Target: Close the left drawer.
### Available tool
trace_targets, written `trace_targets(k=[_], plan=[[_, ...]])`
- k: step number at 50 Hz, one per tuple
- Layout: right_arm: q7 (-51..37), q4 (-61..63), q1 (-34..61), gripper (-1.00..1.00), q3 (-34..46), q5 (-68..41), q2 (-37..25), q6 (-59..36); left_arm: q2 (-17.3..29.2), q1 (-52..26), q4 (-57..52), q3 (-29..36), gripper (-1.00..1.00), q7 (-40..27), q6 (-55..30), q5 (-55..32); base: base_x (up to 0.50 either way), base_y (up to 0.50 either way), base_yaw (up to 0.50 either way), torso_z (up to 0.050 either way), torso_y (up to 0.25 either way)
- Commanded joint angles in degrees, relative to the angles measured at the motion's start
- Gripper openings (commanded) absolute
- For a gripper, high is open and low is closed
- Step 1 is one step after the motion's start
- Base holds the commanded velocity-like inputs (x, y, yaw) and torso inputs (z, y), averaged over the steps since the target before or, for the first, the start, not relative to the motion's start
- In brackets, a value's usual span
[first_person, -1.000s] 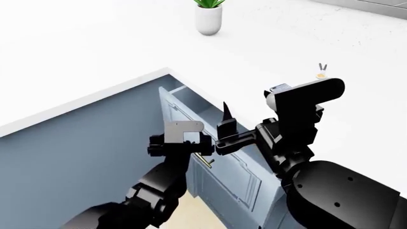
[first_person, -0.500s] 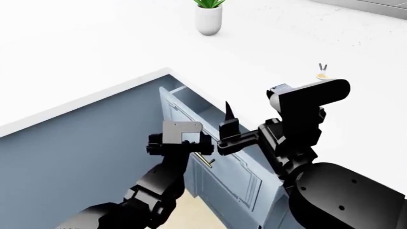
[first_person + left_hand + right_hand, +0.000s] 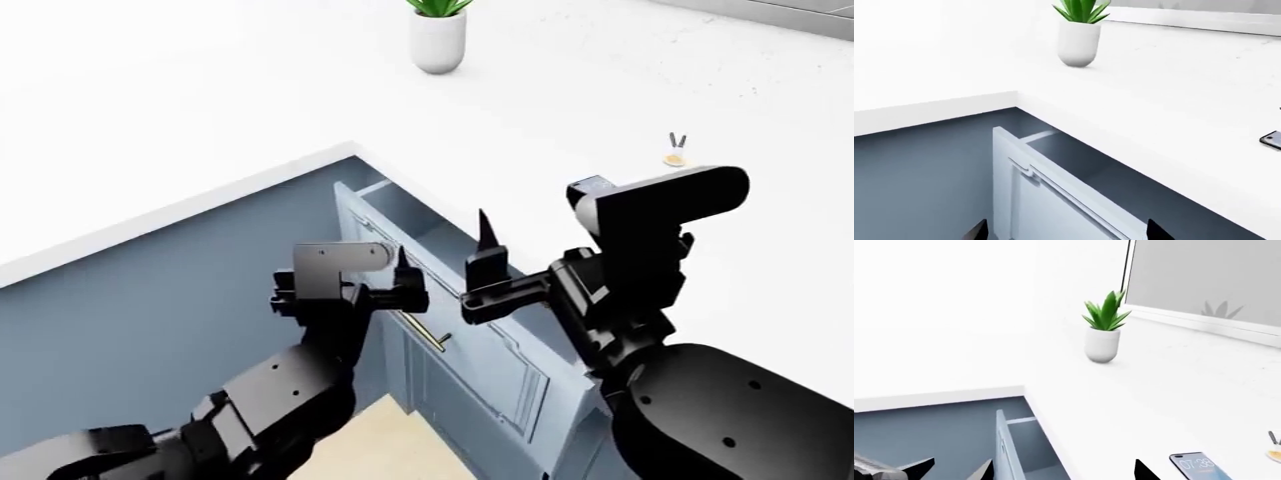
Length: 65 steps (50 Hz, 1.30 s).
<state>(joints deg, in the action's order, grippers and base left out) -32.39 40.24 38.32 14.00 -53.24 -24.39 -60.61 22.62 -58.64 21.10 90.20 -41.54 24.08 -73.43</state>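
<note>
The left drawer (image 3: 470, 372) stands pulled out from under the white countertop's corner, its pale blue-grey box interior (image 3: 407, 222) showing. A slim brass handle (image 3: 430, 336) crosses its front panel. My left gripper (image 3: 400, 280) is open and hovers at the drawer front's top edge, near the drawer's left end. In the left wrist view the drawer front (image 3: 1044, 200) lies between the two dark fingertips of the left gripper (image 3: 1066, 235). My right gripper (image 3: 478, 262) is open too, above the drawer's top edge, further right. The right wrist view shows the drawer (image 3: 1011, 445) below the right gripper (image 3: 1063, 475).
The white countertop (image 3: 561, 110) wraps the corner above the dark blue-grey cabinet face (image 3: 147, 300). A potted plant (image 3: 438, 35) stands far back. A phone (image 3: 1197, 464) and a small orange item (image 3: 675, 156) lie on the counter to the right.
My left arm has swung left and its gripper has turned toward the drawer front. The right arm has drifted slightly right. The drawer has not moved.
</note>
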Motion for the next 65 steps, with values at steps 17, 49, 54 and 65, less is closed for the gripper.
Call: trace_targets(k=[17, 49, 54, 65], plan=[[-0.99, 0.23, 0.78, 1.0, -1.07, -0.97, -0.95, 0.37, 23.75, -9.08, -42.64, 0.59, 1.0, -13.71, -3.81, 6.01, 0.0, 0.0, 0.0, 0.0, 0.0], [-4.51, -0.46, 2.91, 1.0, -2.21, -3.28, -0.44, -1.29, 46.51, -24.97, -64.35, -8.18, 1.0, -12.89, -7.39, -6.66, 0.0, 0.0, 0.0, 0.0, 0.0], [-5.36, -0.98, 3.55, 1.0, -2.27, -3.51, -0.32, -1.88, 49.48, -26.5, -64.07, -9.47, 1.0, -11.73, -7.34, -8.85, 0.0, 0.0, 0.0, 0.0, 0.0], [-6.58, -1.24, 5.77, 1.0, -2.12, -4.48, 0.24, -2.97, 53.55, -28.48, -64.77, -11.05, 1.0, -10.88, -8.45, -10.76, 0.0, 0.0, 0.0, 0.0, 0.0]])
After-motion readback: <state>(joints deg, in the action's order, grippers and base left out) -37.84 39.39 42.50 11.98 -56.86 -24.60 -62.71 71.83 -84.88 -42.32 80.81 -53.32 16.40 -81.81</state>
